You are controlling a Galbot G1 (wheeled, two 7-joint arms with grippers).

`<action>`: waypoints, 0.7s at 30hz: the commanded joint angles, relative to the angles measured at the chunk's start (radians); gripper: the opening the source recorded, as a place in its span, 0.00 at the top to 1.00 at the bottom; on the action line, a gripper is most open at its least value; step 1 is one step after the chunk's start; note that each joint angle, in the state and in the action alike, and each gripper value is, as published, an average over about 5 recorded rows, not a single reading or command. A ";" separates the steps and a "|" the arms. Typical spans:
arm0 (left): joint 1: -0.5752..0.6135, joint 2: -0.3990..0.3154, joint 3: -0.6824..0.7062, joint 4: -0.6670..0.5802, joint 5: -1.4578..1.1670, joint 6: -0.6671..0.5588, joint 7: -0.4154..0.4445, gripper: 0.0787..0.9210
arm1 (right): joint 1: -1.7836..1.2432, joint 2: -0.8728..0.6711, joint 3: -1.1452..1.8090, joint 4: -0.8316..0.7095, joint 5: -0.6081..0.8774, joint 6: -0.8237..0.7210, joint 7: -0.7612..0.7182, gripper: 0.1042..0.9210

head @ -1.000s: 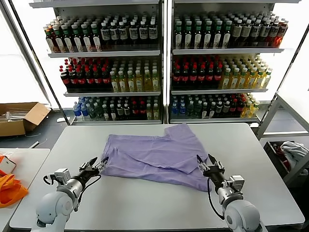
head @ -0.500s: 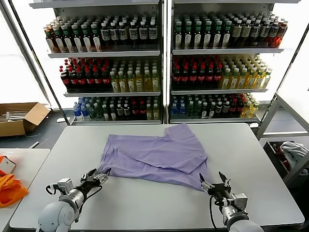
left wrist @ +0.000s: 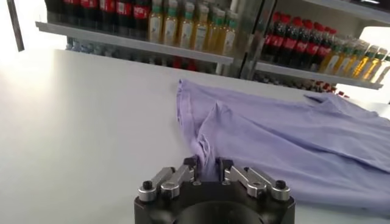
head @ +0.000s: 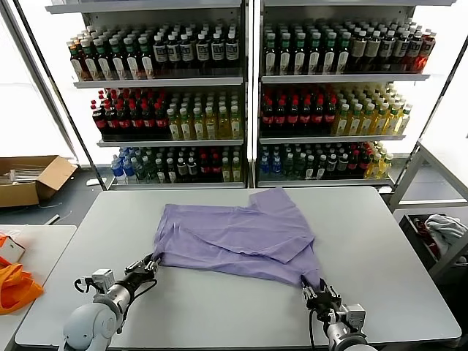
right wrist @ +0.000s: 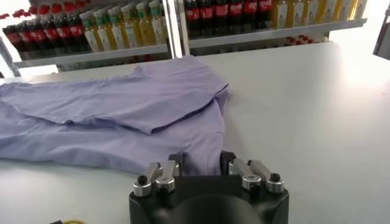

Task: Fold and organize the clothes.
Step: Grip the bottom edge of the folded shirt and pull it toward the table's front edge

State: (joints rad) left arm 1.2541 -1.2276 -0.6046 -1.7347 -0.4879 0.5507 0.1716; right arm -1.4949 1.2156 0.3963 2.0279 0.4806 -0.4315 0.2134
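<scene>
The lavender T-shirt (head: 238, 238) lies partly folded on the grey table (head: 219, 307), with one sleeve towards the shelves. My left gripper (head: 148, 265) is at the shirt's near left corner, shut on a bunched bit of its edge (left wrist: 206, 159). My right gripper (head: 319, 294) is at the near right corner. Its fingers (right wrist: 176, 163) have closed in on the hem, with fabric (right wrist: 201, 159) filling the gap between them. Their gap is wider than the left gripper's. The printed graphic is hidden.
Drink shelves (head: 248, 95) stand behind the table. Orange fabric (head: 14, 287) lies on a side table at the left. A cardboard box (head: 33, 179) sits on the floor. A white-and-red bundle (head: 444, 228) is in a bin at the right.
Both grippers have drawn back towards the near edge and gone from open to closed on the shirt's near corners. The right corner lies about where it was.
</scene>
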 commanded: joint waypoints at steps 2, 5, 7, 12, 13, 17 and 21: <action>0.009 0.002 0.003 0.014 0.007 0.004 0.006 0.91 | -0.008 0.007 -0.013 -0.008 0.023 -0.010 0.004 0.85; 0.031 0.009 -0.004 0.006 0.008 0.000 0.013 0.97 | -0.001 -0.009 -0.014 0.000 0.028 -0.008 -0.004 0.93; 0.054 0.012 -0.013 -0.009 0.008 -0.002 0.016 0.98 | 0.000 -0.025 -0.016 0.005 0.028 -0.005 -0.009 0.97; 0.151 0.009 -0.052 -0.096 0.011 0.000 0.017 0.98 | -0.026 -0.069 -0.008 0.042 0.041 -0.006 -0.022 0.97; 0.174 0.006 -0.061 -0.114 0.011 0.002 0.016 0.98 | -0.035 -0.078 -0.005 0.051 0.046 -0.008 -0.023 0.97; 0.269 -0.017 -0.110 -0.201 0.012 0.021 0.007 0.98 | -0.088 -0.111 0.006 0.092 0.050 -0.017 -0.027 0.97; 0.367 -0.042 -0.152 -0.297 0.022 0.026 0.000 0.98 | -0.136 -0.134 0.013 0.129 0.040 -0.019 -0.035 0.97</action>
State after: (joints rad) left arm 1.4697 -1.2533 -0.7018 -1.8999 -0.4711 0.5631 0.1769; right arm -1.5928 1.1062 0.4126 2.1261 0.5119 -0.4533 0.1734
